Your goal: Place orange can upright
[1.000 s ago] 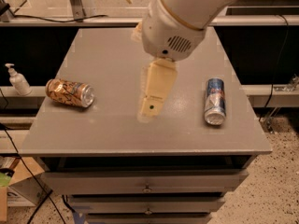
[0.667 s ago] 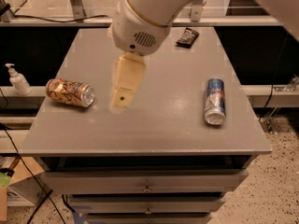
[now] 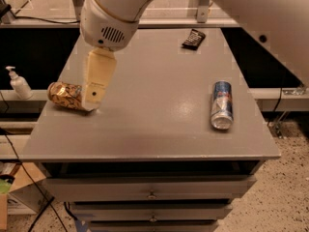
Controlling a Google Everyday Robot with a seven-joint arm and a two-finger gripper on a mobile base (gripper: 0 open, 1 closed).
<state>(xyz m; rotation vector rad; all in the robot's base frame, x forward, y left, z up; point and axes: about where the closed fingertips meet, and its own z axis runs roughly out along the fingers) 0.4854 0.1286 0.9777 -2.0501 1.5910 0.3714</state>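
Far left, off the work surface, a white pump-top plastic bottle (image 3: 18, 83) stands on a lower ledge. It plays no part in the task.

The grey rectangular metal table (image 3: 154, 124) carries the task item near its left edge. The short orange-gold drink can with dark swirly markings (image 3: 65, 94) lies on its side, its long axis running roughly left to right. It is not upright, so the task is judged not yet done.

The cream-coloured two-finger gripper (image 3: 91, 103) hangs from the large white wrist housing and points down at the can's right end, covering it from view. Contact cannot be confirmed. Whether the gripper is released or clenched cannot be told from this angle. Its placement at the can's end suggests an approach for a grasp, which is the step judged to be in hand.

Towards the far edge, right of centre, lies a small dark flat packet (image 3: 194, 37), well apart from the work.

To the right, a slim blue-and-silver can (image 3: 221, 104) lies on its side, silver end towards the camera, well away from the gripper.
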